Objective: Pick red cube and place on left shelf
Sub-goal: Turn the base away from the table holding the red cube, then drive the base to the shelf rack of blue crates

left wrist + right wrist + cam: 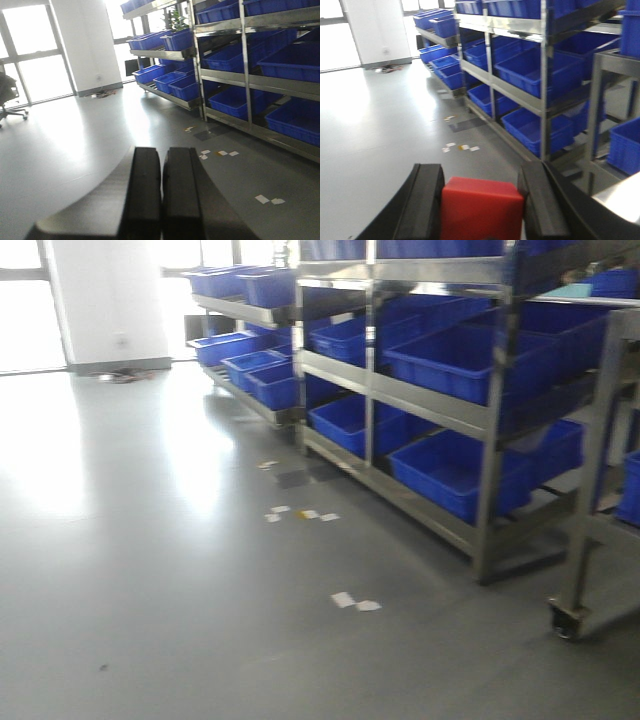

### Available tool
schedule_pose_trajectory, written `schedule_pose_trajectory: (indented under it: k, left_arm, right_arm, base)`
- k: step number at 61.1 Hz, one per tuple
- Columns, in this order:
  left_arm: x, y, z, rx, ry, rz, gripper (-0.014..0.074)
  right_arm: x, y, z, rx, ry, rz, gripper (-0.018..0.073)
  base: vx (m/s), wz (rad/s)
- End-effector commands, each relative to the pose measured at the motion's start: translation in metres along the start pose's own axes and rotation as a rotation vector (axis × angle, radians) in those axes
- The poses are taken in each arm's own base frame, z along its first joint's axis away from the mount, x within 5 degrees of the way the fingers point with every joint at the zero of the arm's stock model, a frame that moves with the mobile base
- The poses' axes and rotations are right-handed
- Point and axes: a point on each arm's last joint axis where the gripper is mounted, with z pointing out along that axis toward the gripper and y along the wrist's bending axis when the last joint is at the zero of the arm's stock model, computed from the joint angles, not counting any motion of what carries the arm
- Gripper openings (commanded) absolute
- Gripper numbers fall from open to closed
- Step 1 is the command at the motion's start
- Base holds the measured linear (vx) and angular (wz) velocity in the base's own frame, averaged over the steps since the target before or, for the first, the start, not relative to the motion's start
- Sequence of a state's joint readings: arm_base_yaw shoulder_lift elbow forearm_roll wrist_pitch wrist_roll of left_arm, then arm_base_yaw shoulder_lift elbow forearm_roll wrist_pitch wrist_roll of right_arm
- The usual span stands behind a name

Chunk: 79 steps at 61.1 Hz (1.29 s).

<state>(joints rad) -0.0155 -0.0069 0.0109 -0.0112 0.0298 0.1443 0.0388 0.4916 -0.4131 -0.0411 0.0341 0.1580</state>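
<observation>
- left gripper [161, 160]: black fingers pressed flat together, nothing between them.
- glossy grey floor [150, 540], with white tape scraps [355, 601] lying on it.
- small smooth bright red cube [482, 210]: clamped between the black fingers of the right gripper [481, 187], not on any shelf.
- tall stainless-steel shelf rack [430, 405] loaded with dark-blue plastic crates [450, 360], on the right, well apart from the cube.

Floor [150, 540] open left; shelf [420, 400] and wheeled table [603, 440] block the right.
</observation>
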Motion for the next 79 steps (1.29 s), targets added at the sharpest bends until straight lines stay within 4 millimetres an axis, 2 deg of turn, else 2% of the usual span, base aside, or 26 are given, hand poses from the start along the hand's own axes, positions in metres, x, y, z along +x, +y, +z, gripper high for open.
schedule_pose_trajectory:
  k: [1, 49, 79]
  left_arm:
    - [-0.0003, -0.0001, 0.0009, -0.004, -0.062, -0.005, 0.0106]
    - [-0.0003, -0.0001, 0.0009, -0.004, -0.062, -0.005, 0.0106]
    - [-0.0003, -0.0001, 0.0009, -0.004, -0.062, -0.005, 0.0106]
  right_arm:
    - [-0.0180, 0.0019, -0.0012, -0.012, -0.122, -0.023, 0.0049]
    - [-0.0180, 0.0019, -0.0012, -0.012, -0.122, -0.023, 0.0049]
    - [-0.0178, 0.0019, -0.0008, -0.012, -0.120, -0.023, 0.0049]
  base:
    - [-0.17, 0.43]
    - [-0.11, 0.49]
    - [0.11, 0.13]
